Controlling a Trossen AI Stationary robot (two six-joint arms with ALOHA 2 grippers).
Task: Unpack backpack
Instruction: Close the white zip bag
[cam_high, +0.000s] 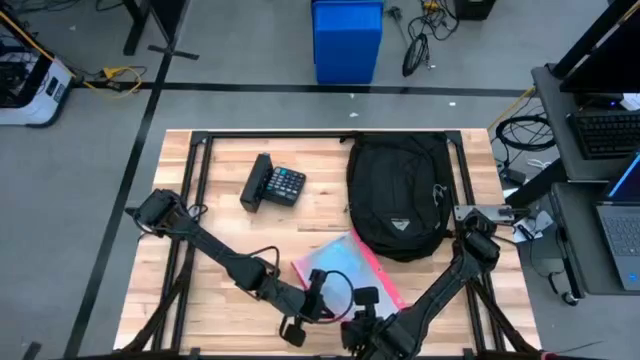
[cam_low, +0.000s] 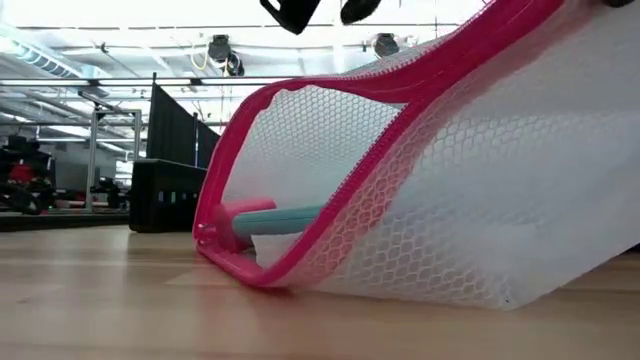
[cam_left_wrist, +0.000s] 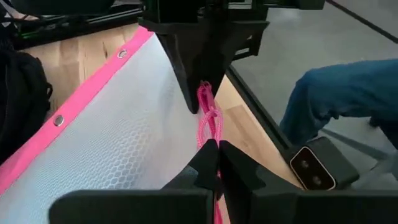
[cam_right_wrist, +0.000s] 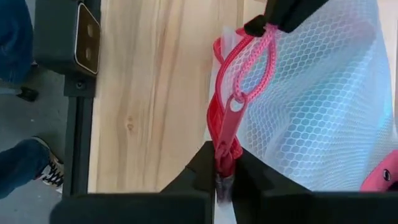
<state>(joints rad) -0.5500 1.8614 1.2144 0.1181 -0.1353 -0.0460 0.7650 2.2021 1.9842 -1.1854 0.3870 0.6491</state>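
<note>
With the backpack (cam_high: 398, 195) lying right of centre in the high view, the left gripper (cam_left_wrist: 211, 152) pinches the pouch's (cam_high: 345, 268) pink zipper cord (cam_left_wrist: 208, 118) while the right gripper (cam_right_wrist: 224, 168) clamps its corner, so unzipping seems underway, needing a steady opposing pull.

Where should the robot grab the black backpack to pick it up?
Probably at the top end of the backpack, the far end from the arms. It lies flat on the table, logo side up, so coming straight down from above looks easiest.
</note>
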